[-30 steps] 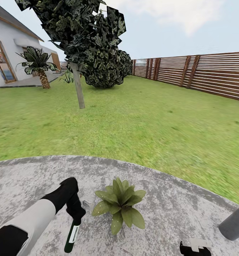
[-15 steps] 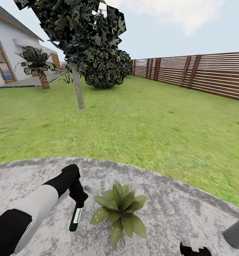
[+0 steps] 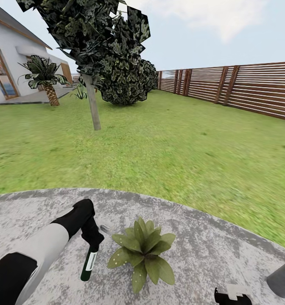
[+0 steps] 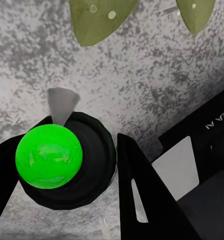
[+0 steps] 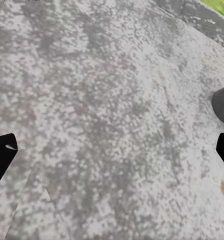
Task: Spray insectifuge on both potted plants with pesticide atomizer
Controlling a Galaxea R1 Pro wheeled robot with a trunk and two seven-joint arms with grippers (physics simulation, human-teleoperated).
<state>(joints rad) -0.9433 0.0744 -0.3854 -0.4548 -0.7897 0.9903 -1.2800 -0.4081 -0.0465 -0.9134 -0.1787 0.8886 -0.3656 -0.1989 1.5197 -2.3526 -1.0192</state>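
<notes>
Pesticide atomizer (image 3: pixel 89 262) held by left tool (image 3: pixel 93 245) beside potted plant (image 3: pixel 142 252).

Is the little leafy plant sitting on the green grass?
No, the small rosette plant with pointed light-green leaves sits on the round grey speckled stone paving, with the green lawn beyond it.

I see open grey speckled stone paving (image 3: pixel 210 254) around the low light-green leafy rosette (image 3: pixel 142 252); a grey post (image 3: pixel 282 277) blocks my right.

I was working in a home garden: lawn (image 3: pixel 168 140), slatted wooden fence (image 3: pixel 244 87), trees (image 3: pixel 96 46), house (image 3: pixel 11 63) behind.
</notes>
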